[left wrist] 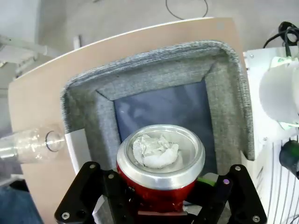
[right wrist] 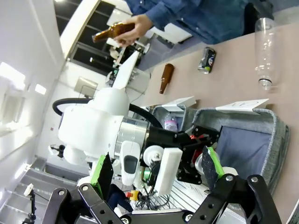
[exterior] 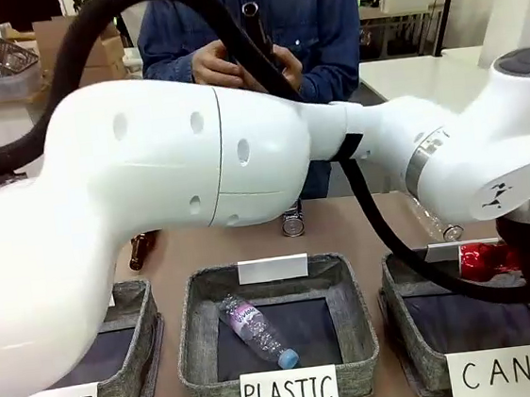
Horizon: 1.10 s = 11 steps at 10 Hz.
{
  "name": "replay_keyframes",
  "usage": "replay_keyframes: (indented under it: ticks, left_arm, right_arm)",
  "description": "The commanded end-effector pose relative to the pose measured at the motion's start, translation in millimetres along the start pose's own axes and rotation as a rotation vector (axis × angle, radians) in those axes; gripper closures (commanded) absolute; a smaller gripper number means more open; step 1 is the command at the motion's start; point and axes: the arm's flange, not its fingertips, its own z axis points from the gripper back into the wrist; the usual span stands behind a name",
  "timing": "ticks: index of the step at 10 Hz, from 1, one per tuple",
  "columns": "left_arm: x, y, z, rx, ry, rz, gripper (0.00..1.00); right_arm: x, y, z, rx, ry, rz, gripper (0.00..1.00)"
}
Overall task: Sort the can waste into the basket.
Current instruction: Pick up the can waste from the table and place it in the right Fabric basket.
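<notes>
Over the CAN basket point(left wrist: 224, 93) at the bench's point(left wrist: 37, 107) right corner, my left tool point(left wrist: 161, 198) clamps the shiny red can point(left wrist: 159, 189); my right tool point(right wrist: 156, 170) gapes empty.

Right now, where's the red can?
Left wrist view: red can clamped in the left end effector, over the CAN basket on the robot's right.

Bright, even room light, just soft shadow inside the CAN basket point(exterior: 407, 335). The white arm point(exterior: 149, 173) up-left of that basket is close to the lens and looks soft. From the left wrist, the red can point(left wrist: 161, 154) over the basket has rim glare, and the table point(left wrist: 37, 107) edge beyond it bows.
</notes>
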Motion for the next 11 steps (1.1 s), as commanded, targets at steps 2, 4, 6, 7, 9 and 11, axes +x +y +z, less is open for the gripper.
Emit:
replay_keyframes:
  ticks: [2,4,6,7,9,11]
  left_arm:
    - [12.3,-3.9,1.0,0.0,0.023,-0.008,0.89]
    - [10.2,-3.7,4.6,-0.005,0.018,-0.016,0.32]
    - [9.3,-3.3,5.1,-0.006,0.022,-0.018,0.0]
    - [8.8,-3.0,4.6,-0.011,0.026,-0.019,0.0]
    - [7.9,-1.8,4.7,-0.014,0.023,-0.009,0.0]
    - [7.8,-1.1,4.1,-0.017,0.039,-0.01,0.0]
  right_arm:
    - [2.5,3.2,2.9,0.004,-0.008,-0.012,0.0]
    - [2.5,3.2,2.9,0.004,-0.008,-0.012,0.0]
    - [2.5,3.2,2.9,0.004,-0.008,-0.012,0.0]
    - [2.5,3.2,2.9,0.004,-0.008,-0.012,0.0]
    - [2.5,3.2,2.9,0.004,-0.008,-0.012,0.0]
    - [2.5,3.2,2.9,0.004,-0.008,-0.012,0.0]
